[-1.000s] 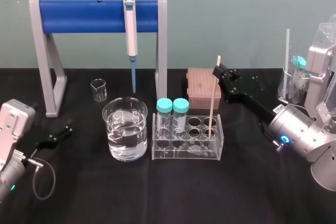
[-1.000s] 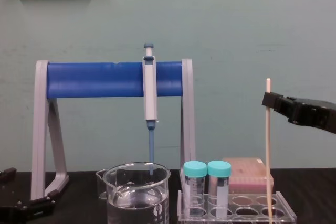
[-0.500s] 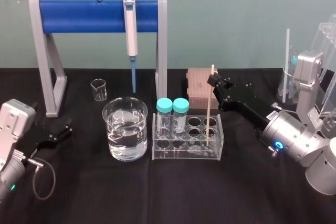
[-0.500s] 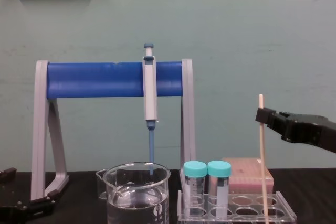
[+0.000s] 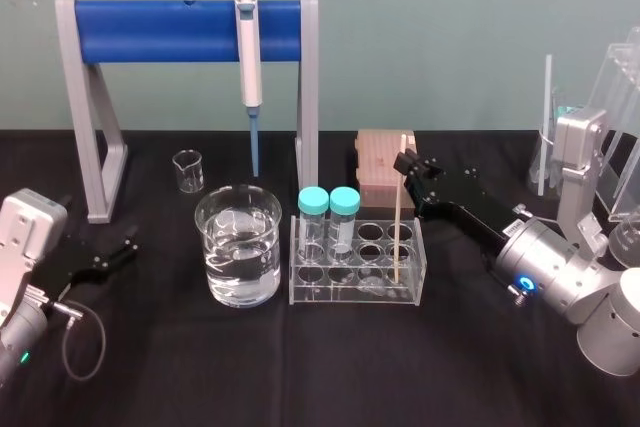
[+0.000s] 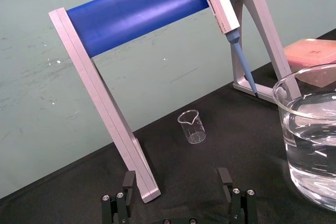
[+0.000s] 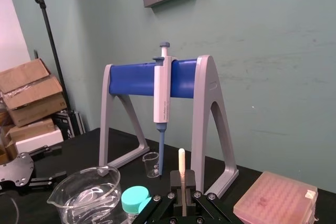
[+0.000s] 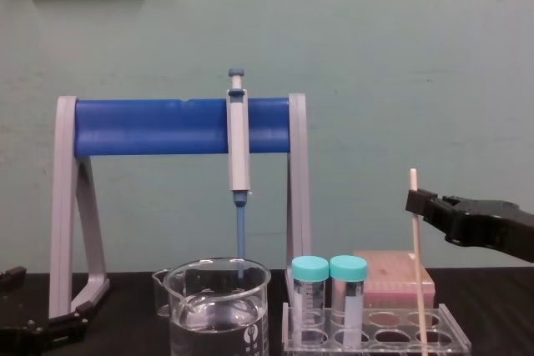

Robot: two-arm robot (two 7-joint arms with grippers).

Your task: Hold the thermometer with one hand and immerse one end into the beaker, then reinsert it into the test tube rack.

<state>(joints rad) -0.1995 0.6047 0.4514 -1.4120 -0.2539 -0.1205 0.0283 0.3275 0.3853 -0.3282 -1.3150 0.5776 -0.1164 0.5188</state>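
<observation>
- Gripping thermometer (image 5: 398, 227) near its top with right gripper (image 5: 402, 160), fingers clenched on the rod; held near upright to suit the hole.
- Lower end down in test tube rack (image 5: 357, 294), right-hand column; reinsertion judged nearly done.
- Left of rack, beaker (image 5: 238, 209) roughly half full of water (image 5: 240, 272).
- 2 teal-capped tubes (image 5: 314, 217) in rack.
- Parked at left: left gripper (image 6: 176, 182), fingers spread, empty.

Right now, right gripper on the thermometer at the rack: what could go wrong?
1. The right gripper pinches the thermometer near its top while the lower end appears to sit in the test tube rack; a sideways pull could lever the rod or drag the rack.
2. The two capped tubes stand close by; a swing to the left might knock them.
The left gripper is parked, open, left of the beaker.
</observation>
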